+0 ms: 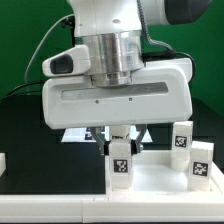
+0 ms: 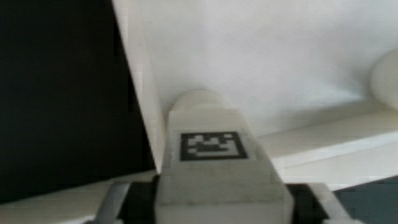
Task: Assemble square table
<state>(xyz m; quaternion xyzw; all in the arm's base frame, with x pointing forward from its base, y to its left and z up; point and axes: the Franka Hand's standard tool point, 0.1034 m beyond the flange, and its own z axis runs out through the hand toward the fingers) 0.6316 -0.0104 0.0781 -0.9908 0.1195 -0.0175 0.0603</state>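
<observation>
A short white table leg point(image 1: 120, 166) with a black-and-white tag stands upright on the near-left corner of the white square tabletop point(image 1: 160, 186). My gripper point(image 1: 120, 150) comes down on it from above, and its fingers press the leg's two sides. In the wrist view the same leg point(image 2: 215, 140) fills the gap between the fingers of the gripper point(image 2: 217, 208), with the tabletop point(image 2: 267, 50) beneath it. Two more tagged legs point(image 1: 182, 138) point(image 1: 201, 166) stand on the slab at the exterior view's right.
A flat white marker board point(image 1: 74, 134) lies behind the arm on the black table. A white bar point(image 1: 3, 160) shows at the exterior view's left edge. A blurred rounded white part point(image 2: 382, 90) sits at the rim of the wrist view.
</observation>
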